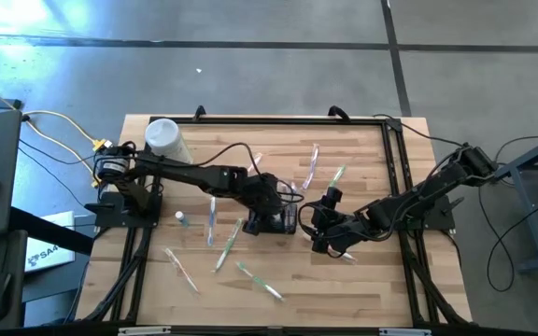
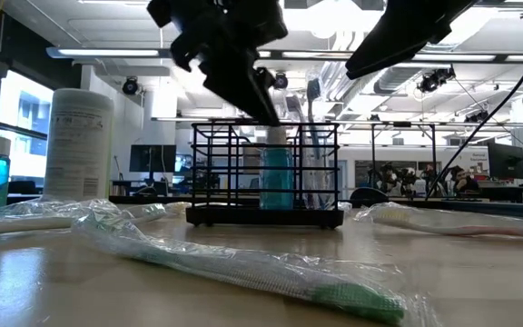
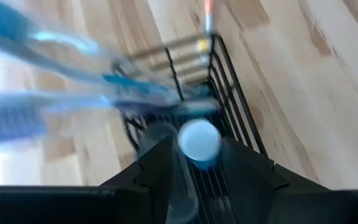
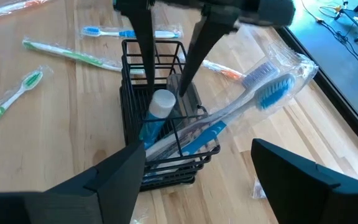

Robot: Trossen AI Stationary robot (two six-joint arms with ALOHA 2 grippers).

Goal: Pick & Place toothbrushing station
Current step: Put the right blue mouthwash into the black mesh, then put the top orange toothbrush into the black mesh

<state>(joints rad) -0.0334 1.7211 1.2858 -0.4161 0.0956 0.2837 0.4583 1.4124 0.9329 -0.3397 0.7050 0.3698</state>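
- At table centre: black wire caddy (toothbrushing station) stands upright on the wood table, between the two grippers.
- Inside caddy: small blue tube w/ white cap, upright; also a wrapped blue toothbrush leaning out over the caddy rim, bristle end up in its clear wrap.
- Left gripper directly above caddy, fingers pointing down, straddling the capped tube; fingers partly apart. Can't tell if pads actually touch the tube – not clearly gripping anything.
- Left wrist view: same cap sits between the two dark fingers, caddy bars below.
- Right gripper just beside caddy on its right side, raised above caddy height, jaws spread wide, nothing in them; wrist cam looks at caddy between its fingers.
- White lidded cylinder at far-left corner of table, well apart from caddy.
- Loose wrapped toothbrushes scattered on table: green-handled one near front, another green one left of caddy, more behind caddy.
- Low view: wrapped green brush lies closest to the cam, caddy behind it.
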